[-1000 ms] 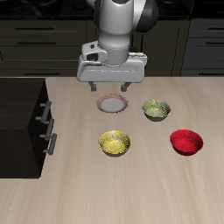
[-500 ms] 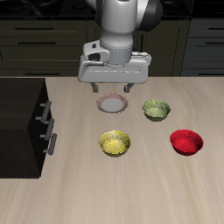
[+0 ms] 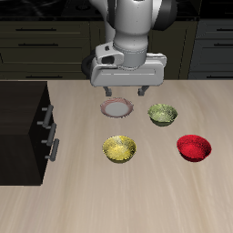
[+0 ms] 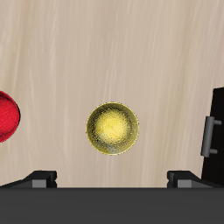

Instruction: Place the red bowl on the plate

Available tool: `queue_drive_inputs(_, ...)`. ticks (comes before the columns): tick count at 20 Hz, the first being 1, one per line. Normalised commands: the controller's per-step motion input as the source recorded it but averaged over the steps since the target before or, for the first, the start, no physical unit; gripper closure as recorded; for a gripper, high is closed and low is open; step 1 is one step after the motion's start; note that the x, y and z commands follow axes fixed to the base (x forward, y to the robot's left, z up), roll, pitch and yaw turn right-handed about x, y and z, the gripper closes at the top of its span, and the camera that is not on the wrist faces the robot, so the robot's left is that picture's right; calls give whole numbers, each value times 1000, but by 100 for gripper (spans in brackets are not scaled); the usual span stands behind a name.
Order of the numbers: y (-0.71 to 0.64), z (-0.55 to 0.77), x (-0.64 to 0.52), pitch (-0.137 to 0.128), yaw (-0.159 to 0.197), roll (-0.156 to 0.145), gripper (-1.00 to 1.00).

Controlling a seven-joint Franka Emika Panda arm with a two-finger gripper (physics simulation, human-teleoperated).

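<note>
No writing or brand marks are legible anywhere. A dark cabinet [image 3: 23, 132] stands at 9 o'clock on the wooden table [image 3: 136, 205]. The yellow bowl [image 3: 119, 148] sits near centre, with the plate [image 3: 116, 109] at its 12 o'clock. The gripper [image 3: 126, 91], empty with jaws spread apart, hangs above the plate, shifted slightly toward 3 o'clock since half a second ago. The green bowl [image 3: 162, 114] lies beside the plate. The red bowl [image 3: 194, 147] rests upright, round, with no long axis, at 3 o'clock from the yellow bowl.
</note>
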Motion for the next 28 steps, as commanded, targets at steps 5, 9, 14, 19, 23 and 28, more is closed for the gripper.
queue_drive_inputs(5, 342, 82, 51, -9, 23, -8, -100)
queue_drive_inputs(9, 262, 107, 44, -21, 11, 45, -100)
queue_drive_inputs(14, 70, 54, 31, -3, -6, 7, -100)
queue_drive_inputs(19, 157, 16, 29, 5, -19, -10, -100)
queue_drive_inputs(23, 253, -35, 21, -4, 17, -11, -100)
queue_drive_inputs(28, 427, 35, -25, -7, 30, 67, -100)
